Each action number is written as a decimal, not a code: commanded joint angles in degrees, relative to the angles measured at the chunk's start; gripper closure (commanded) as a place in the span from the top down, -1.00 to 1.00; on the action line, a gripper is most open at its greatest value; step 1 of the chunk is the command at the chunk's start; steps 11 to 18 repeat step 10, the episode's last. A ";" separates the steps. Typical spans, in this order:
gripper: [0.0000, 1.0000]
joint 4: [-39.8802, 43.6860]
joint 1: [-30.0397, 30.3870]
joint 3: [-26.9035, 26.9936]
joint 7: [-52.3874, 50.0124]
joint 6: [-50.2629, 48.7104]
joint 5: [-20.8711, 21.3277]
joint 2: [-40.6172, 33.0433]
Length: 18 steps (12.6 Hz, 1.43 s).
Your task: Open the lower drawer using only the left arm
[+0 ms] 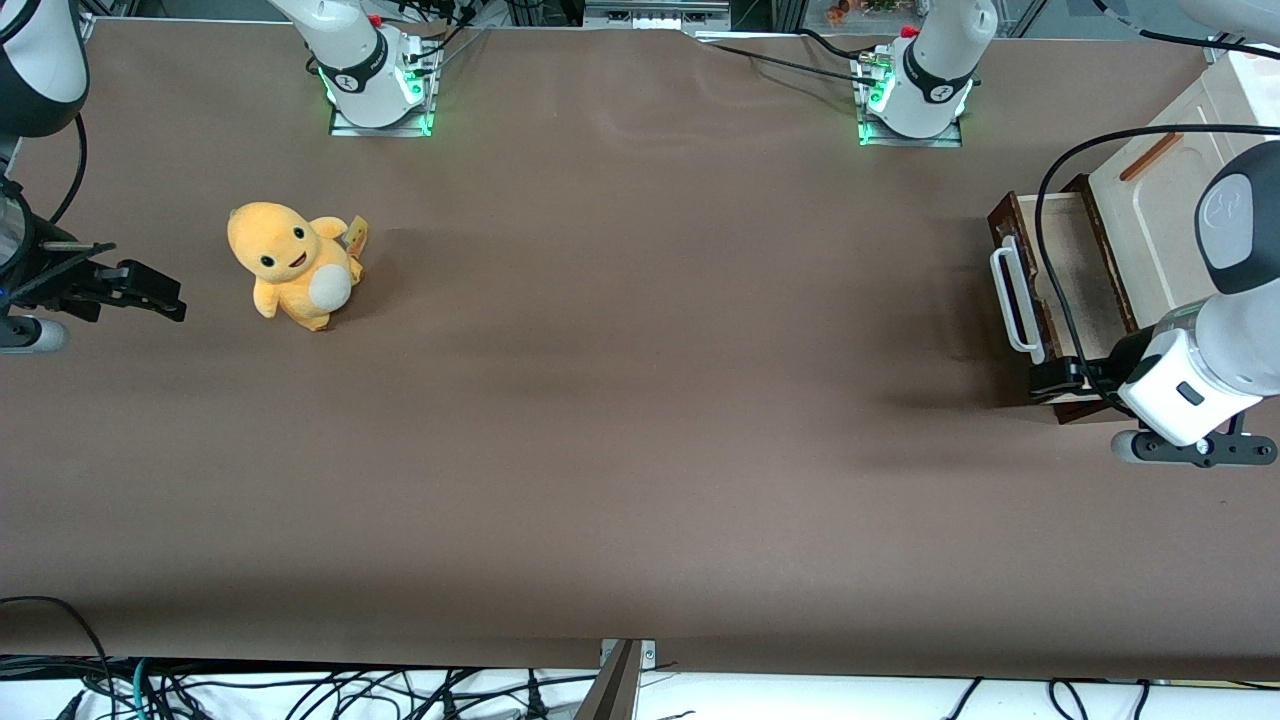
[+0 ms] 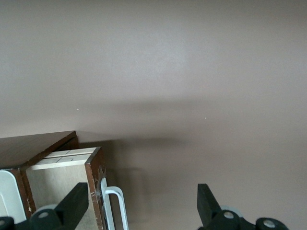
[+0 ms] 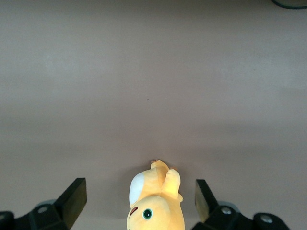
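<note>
While the left arm (image 1: 1215, 330) hangs over the near corner of the lower drawer (image 1: 1060, 275), its gripper (image 1: 1062, 378) sits with jaws spread wide and holding nothing, one finger over the drawer's pale floor and the other over bare worktop (image 1: 640, 400). That one drawer already stands pulled out from the cabinet (image 1: 1175, 200), its single white loop handle (image 1: 1008, 295) free, so I'd judge the opening done. One yellow plush toy (image 1: 292, 263) sits toward the parked arm's end.
</note>
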 commanded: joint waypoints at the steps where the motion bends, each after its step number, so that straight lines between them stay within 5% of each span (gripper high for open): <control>1: 1.00 -1.60 -0.42 0.08 1.16 -0.91 1.84 -1.73; 18: 1.00 -1.60 -0.42 0.00 1.25 -2.14 1.32 -1.73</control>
